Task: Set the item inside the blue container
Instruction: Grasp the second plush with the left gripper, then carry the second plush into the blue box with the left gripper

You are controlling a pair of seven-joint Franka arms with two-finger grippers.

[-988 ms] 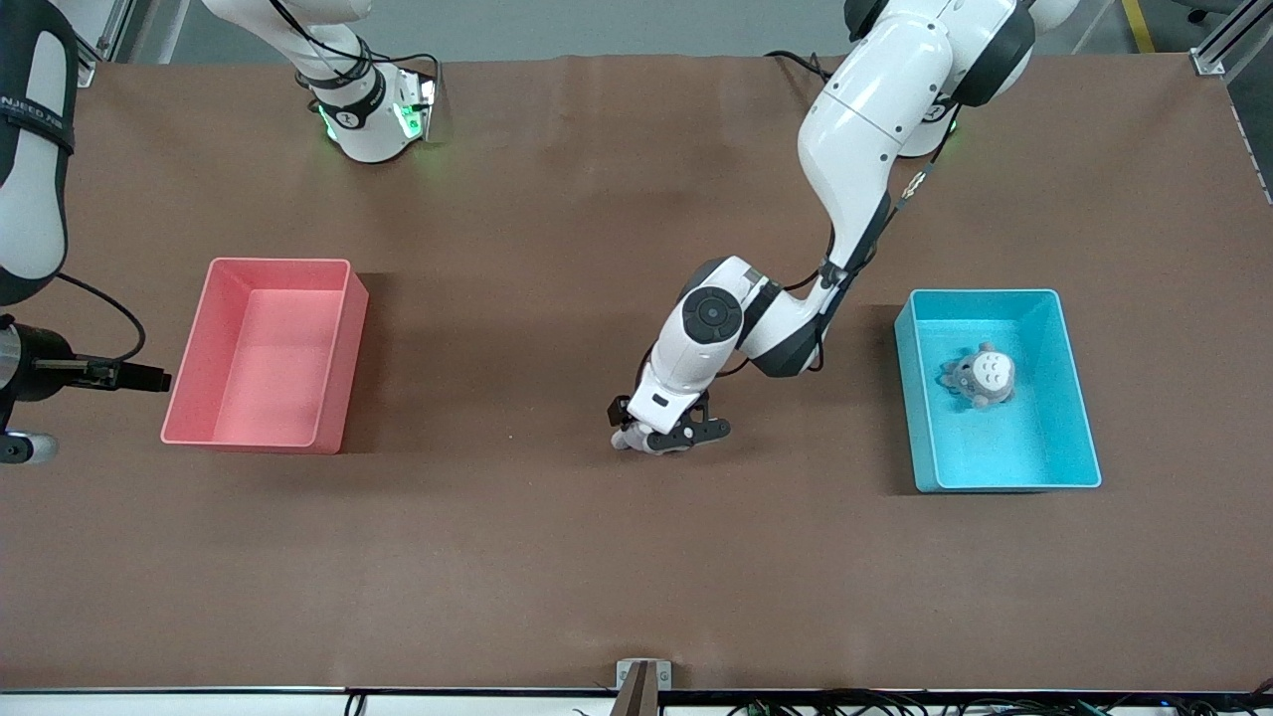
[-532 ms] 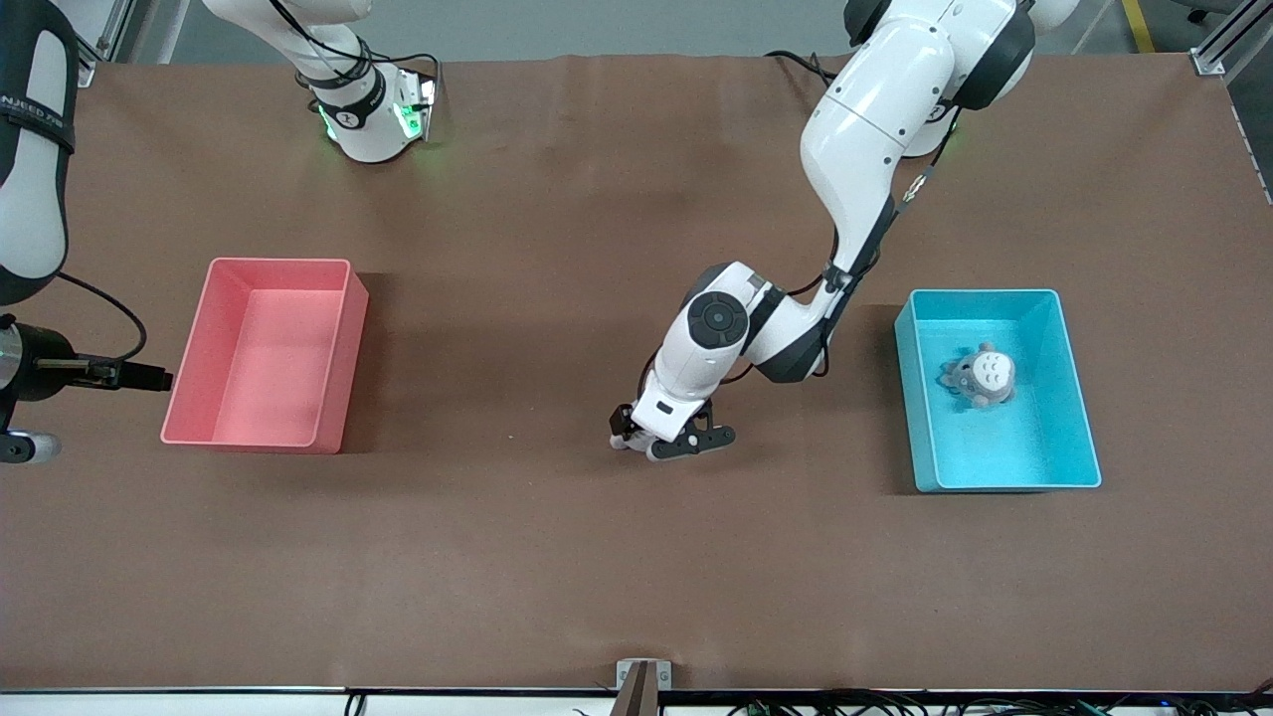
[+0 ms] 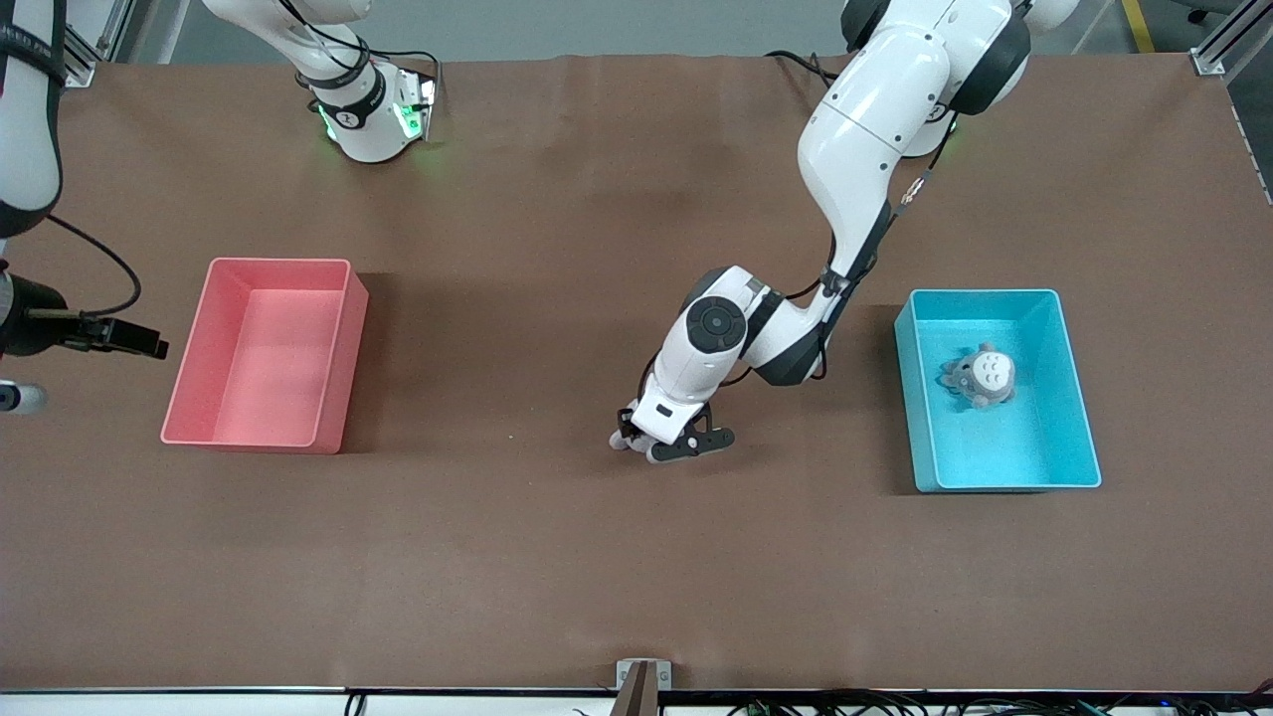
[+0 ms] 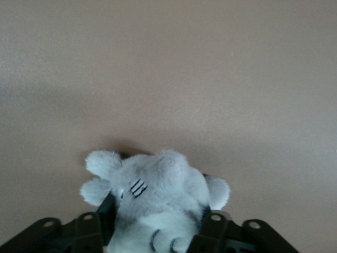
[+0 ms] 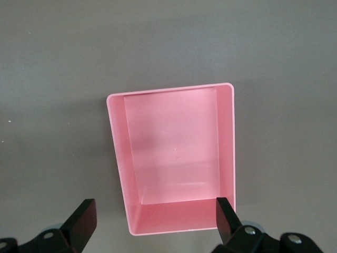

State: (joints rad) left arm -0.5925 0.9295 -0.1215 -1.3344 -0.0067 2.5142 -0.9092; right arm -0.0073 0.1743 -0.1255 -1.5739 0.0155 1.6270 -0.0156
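Worktop (image 3: 557, 577): brown, fills the frame. Blue container (image 3: 1079, 398), right of centre, already holds one grey plush (image 3: 980, 376). Pink bin (image 3: 343, 358), left of centre. Left hand (image 3: 668, 445), low at centre, closes its fingers about a white plush toy (image 4: 158, 200); we judge its carry runs rightward to the blue container. Right hand (image 5: 152, 219) waits open above the pink bin.

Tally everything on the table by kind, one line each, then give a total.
Bins: 2, the blue container and the pink bin.
Plush toys: 2, a grey plush toy lying in the blue container, and a white plush toy between the fingers of the left tool at the middle of the table.
Total: 4
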